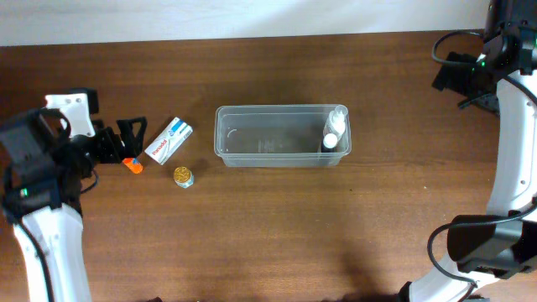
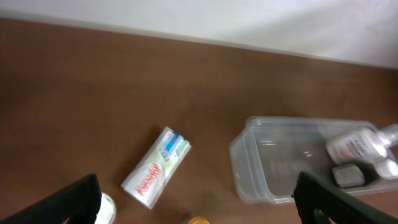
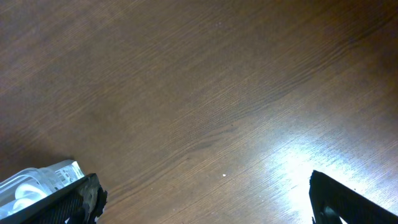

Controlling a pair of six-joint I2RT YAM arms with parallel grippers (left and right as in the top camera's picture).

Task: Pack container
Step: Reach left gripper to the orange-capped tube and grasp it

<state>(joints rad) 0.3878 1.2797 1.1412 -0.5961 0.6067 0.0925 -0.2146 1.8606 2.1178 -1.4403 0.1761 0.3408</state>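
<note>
The clear, rectangular plastic container [image 1: 277,108] with rounded corners sits in the middle of the brown wooden table [image 1: 277,226], its long side running left to right. At its right end lie a white plastic bottle [image 1: 336,126] and a small dark object [image 2: 348,175], perhaps a second bottle. Left of the container, apart from it, lies a white cardboard box [image 1: 168,140] with blue and red print. A small gold-lidded jar [image 1: 183,176] and a small orange piece [image 1: 132,164] lie near it. The left hand [image 2: 196,183] hovers just beside the box, fingers spread wide, holding nothing. The right hand [image 3: 202,180] is over bare table at the upper right of the overhead view, fingers likewise apart and empty.
</note>
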